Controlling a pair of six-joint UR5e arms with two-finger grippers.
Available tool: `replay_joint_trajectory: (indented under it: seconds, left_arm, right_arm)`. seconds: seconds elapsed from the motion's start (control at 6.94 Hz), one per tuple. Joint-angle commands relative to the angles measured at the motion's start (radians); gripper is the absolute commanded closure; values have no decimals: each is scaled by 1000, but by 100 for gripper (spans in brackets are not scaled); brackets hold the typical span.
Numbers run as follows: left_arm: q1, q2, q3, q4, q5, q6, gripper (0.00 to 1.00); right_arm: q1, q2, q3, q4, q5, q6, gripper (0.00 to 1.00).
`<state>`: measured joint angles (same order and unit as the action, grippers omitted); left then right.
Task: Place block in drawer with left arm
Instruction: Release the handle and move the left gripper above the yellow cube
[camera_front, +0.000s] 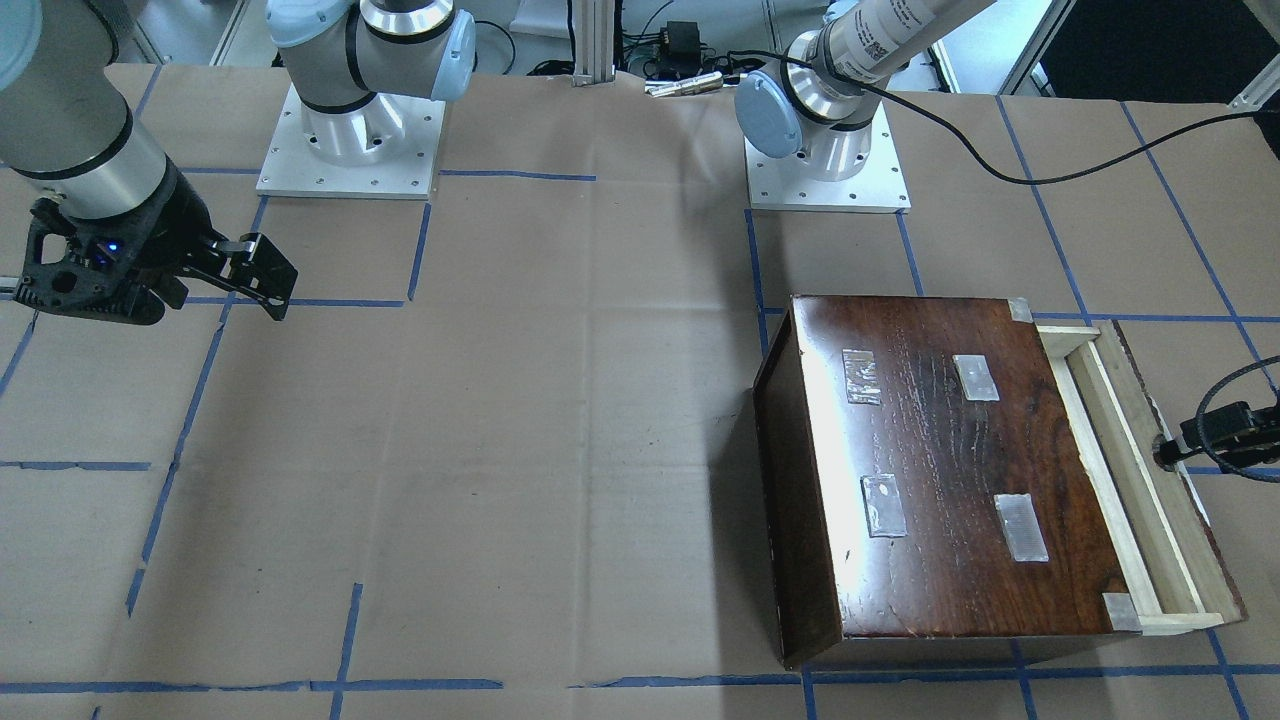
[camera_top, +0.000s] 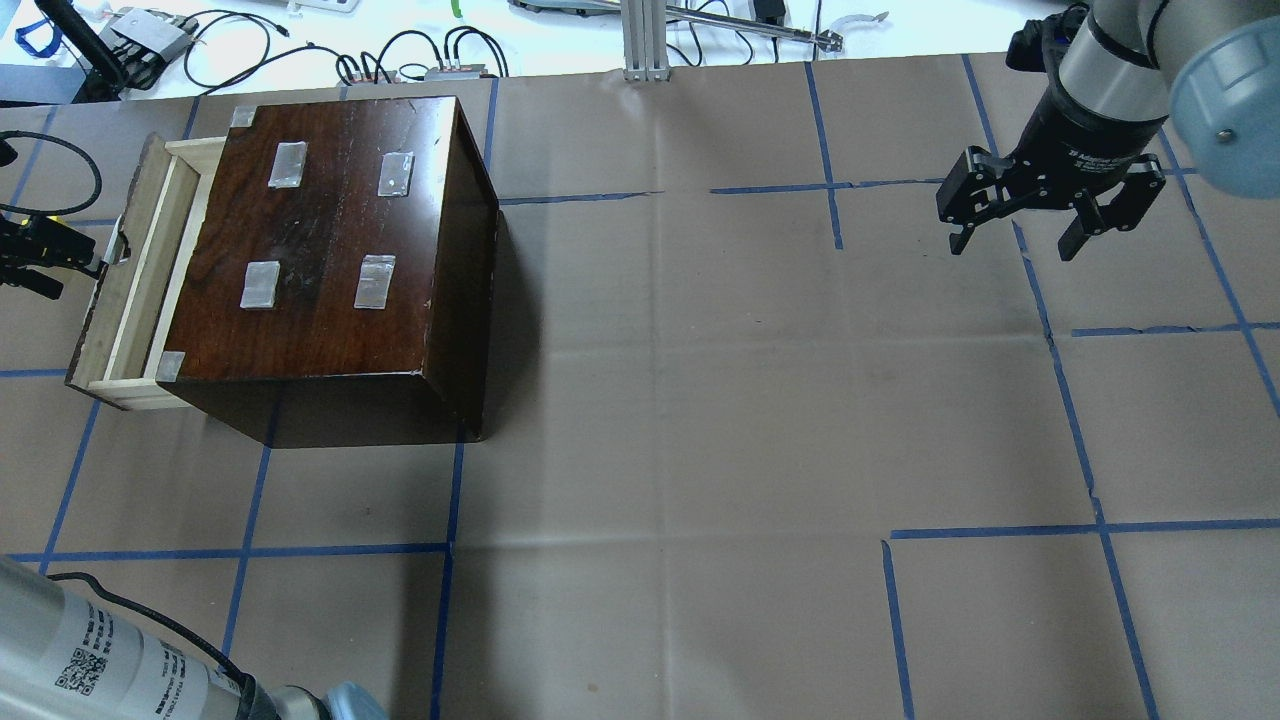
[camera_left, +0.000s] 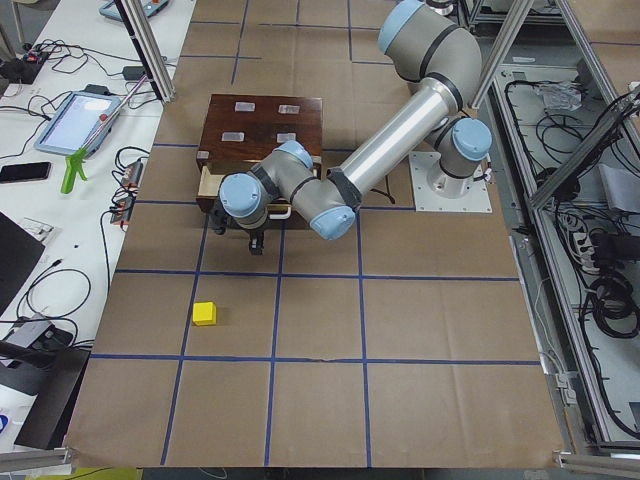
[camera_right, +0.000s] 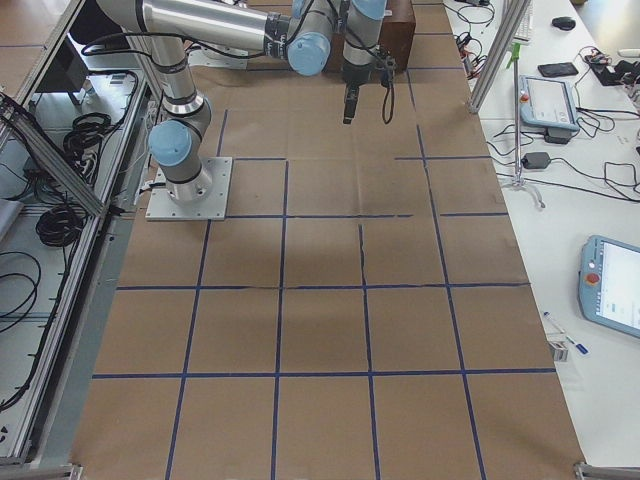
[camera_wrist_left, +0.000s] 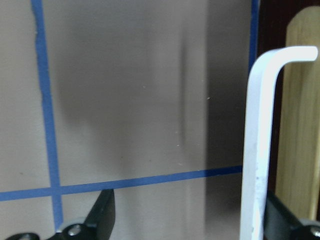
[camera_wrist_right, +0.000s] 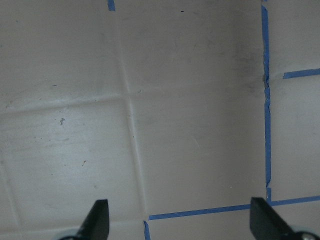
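The yellow block (camera_left: 204, 313) lies on the brown paper, seen only in the exterior left view, well apart from the box on the side away from it. The dark wooden box (camera_top: 340, 250) stands with its drawer (camera_top: 130, 290) pulled partly out, its pale tray showing. My left gripper (camera_front: 1215, 440) is at the drawer's front, level with the white handle (camera_wrist_left: 257, 140). In the left wrist view its fingers (camera_wrist_left: 102, 215) stand wide apart, the handle just inside the right one. My right gripper (camera_top: 1015, 240) is open and empty, hanging over bare paper far from the box.
The table is covered with brown paper marked by blue tape lines (camera_top: 1070, 400). Both arm bases (camera_front: 825, 160) stand at the robot's side. Cables and devices (camera_top: 420, 60) lie beyond the table's far edge. A black cable (camera_front: 1050, 170) loops to my left arm.
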<state>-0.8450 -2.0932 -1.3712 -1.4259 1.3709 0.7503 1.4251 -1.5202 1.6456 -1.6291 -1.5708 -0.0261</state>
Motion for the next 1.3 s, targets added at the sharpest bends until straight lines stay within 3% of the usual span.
replay_joint_trajectory:
  seconds: [0.0, 0.58, 1.15]
  left_arm:
    - [3, -5, 17, -4, 28, 3, 1]
    - [37, 1, 20, 4, 48, 3, 1]
    - [32, 10, 113, -4, 103, 0, 1]
  right_arm:
    - [0, -1, 0, 0, 0, 0, 0]
    - [0, -1, -1, 0, 0, 0, 0]
    - [0, -1, 0, 0, 0, 0, 0]
